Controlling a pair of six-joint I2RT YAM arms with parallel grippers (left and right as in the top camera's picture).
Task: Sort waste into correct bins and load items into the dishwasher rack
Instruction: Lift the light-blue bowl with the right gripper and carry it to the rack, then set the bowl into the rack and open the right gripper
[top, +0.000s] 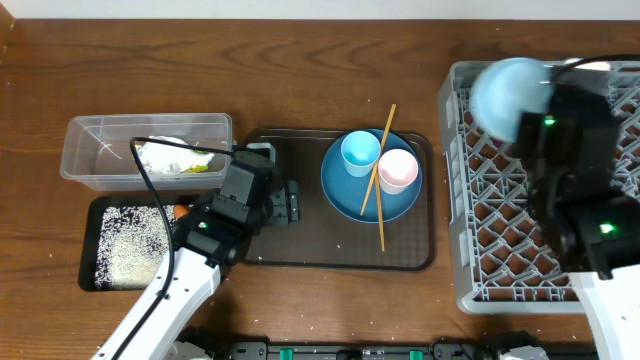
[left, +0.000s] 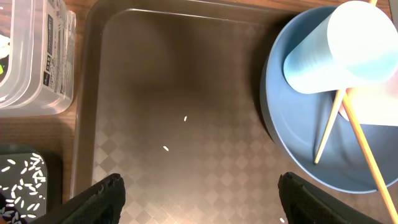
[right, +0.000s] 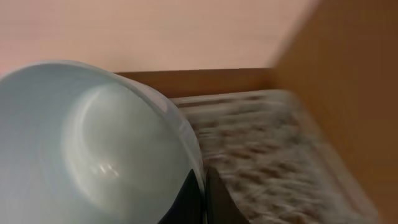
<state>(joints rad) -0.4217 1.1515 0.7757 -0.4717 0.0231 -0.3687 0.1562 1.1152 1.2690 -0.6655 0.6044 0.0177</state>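
Note:
My right gripper (right: 205, 186) is shut on the rim of the small pale blue bowl (right: 81, 143), holding it tilted above the far left corner of the grey dishwasher rack (top: 500, 240). My left gripper (left: 200, 180) stands open with nothing between its fingers, low over the brown serving tray (left: 186, 74). To its right on that tray is the blue plate (top: 350, 185), carrying the light blue cup (top: 360, 153), the white-pink cup (top: 398, 170) and two chopsticks (top: 381, 215). The wrapper (top: 175, 158) lies in the clear tub (top: 100, 160). Rice (top: 135, 245) covers the black tray (top: 92, 250).
A small orange carrot (top: 180, 210) shows at the black tray's right edge beside my left arm. A few stray rice grains (left: 185, 118) lie on the brown serving tray. The clear tub and black tray sit left of it, the rack at the right.

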